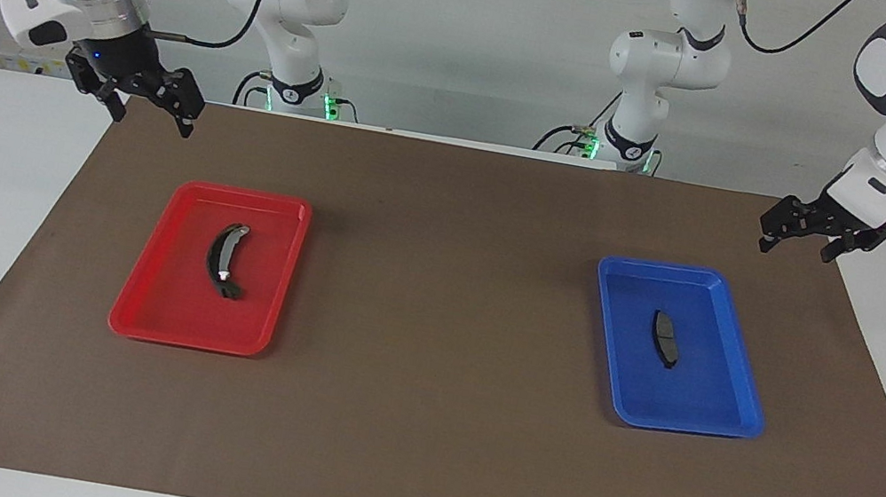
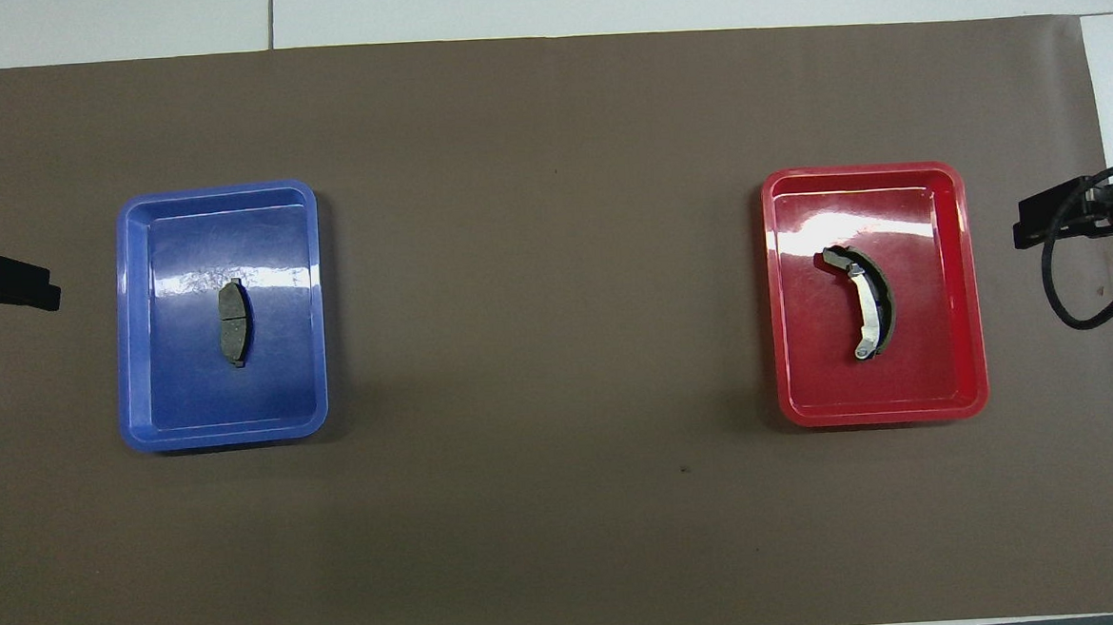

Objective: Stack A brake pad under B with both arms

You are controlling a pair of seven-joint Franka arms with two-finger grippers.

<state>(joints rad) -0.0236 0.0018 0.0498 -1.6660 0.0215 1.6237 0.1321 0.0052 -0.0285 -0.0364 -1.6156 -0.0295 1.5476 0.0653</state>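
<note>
While lying flat in separate trays, well below both raised claws, the short grey pad (image 1: pixel 665 338) under the spread-open, empty left claw (image 1: pixel 801 235) and the curved black pad (image 1: pixel 225 259) under the equally released right claw (image 1: pixel 133 99), seeming stiff, heavy, needing gripping across narrow edges.

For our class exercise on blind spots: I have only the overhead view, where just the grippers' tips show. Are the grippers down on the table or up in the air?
Observer: Both are raised. The left gripper hangs over the mat edge at the blue tray end.
Operator: Its fingers?
Observer: Open, holding nothing.
Operator: And the other one?
Observer: The right gripper is open too, over the mat's edge, clear of the red tray.
</note>
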